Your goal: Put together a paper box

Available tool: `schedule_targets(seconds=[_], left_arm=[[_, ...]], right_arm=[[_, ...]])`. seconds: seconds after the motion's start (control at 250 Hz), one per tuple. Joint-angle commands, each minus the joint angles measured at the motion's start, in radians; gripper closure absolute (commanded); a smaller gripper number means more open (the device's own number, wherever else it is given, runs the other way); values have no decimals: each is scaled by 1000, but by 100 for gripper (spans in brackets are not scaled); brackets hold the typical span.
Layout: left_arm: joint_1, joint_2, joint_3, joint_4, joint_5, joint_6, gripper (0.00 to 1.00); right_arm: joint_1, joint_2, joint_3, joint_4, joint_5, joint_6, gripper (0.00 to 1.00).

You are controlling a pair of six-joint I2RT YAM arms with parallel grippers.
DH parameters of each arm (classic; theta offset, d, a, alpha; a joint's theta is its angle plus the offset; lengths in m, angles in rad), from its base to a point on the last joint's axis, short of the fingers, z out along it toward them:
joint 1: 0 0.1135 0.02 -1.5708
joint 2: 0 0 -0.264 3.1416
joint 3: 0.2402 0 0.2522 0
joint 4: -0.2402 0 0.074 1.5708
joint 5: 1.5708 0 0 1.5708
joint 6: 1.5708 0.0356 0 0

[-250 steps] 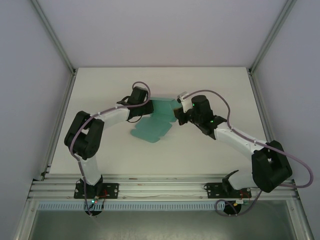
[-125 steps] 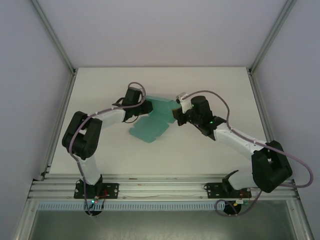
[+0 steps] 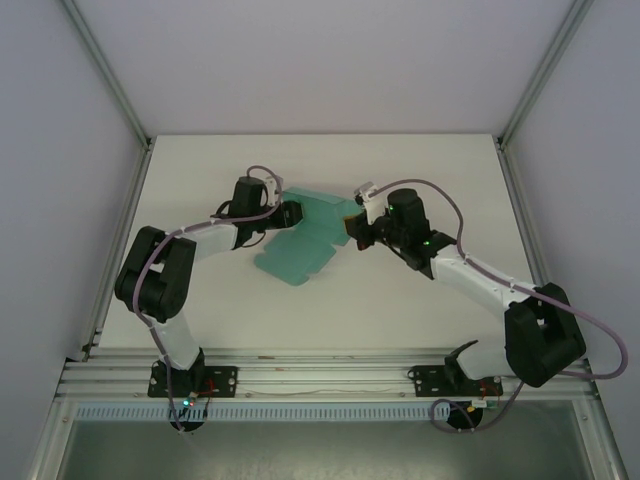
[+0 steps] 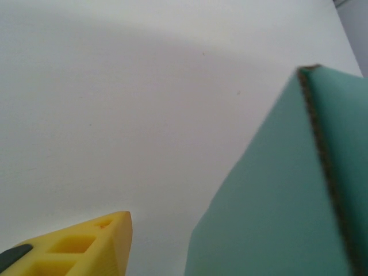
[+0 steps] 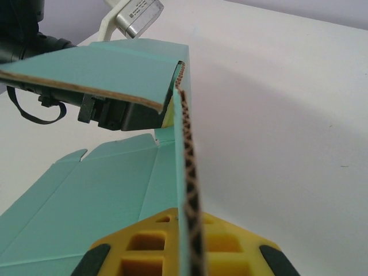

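The right end effector [image 5: 184, 244] pinches the upright corrugated wall of the teal paper box [image 5: 109, 190], whose other panels lie flat mid-desk [image 5: 276, 115]. This pinch should probably be kept firm and low while the overhanging flap is squared. Beyond, the left end effector [image 3: 287, 213] sits at the box's left edge; I cannot tell its spread. A grey tag [image 5: 140, 12] bears unreadable print.

We see a flat white tabletop [image 3: 330, 310] (matte, with soft shadows lying across it). Along the tabletop's near edge runs a silver aluminium rail [image 3: 330, 370], and nearer still a pale perforated strip [image 3: 300, 411]. A silver frame post [image 3: 108, 70] rises from the tabletop's far left corner and another post [image 3: 540, 70] from its far right, with a plain white back wall [image 3: 320, 60] between them.
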Motion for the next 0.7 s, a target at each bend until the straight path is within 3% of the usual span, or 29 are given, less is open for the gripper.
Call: schedule_targets(seconds=[0.0, 0.128, 0.38, 0.496, 0.695], left_arm=[[-1, -5, -3, 72, 72, 31, 49], [0, -6, 8, 44, 57, 40, 54], [-2, 0, 5, 16, -106, 18, 80], [-9, 18, 22, -9, -253, -6, 98], [-45, 20, 48, -112, -607, -133, 100]], right_arm=[[-4, -9, 27, 22, -41, 13, 100], [-5, 5, 32, 21, -34, 15, 100], [-6, 3, 37, 9, -49, 16, 100], [-6, -2, 33, 8, -61, 30, 100], [12, -22, 8, 32, -28, 53, 100]])
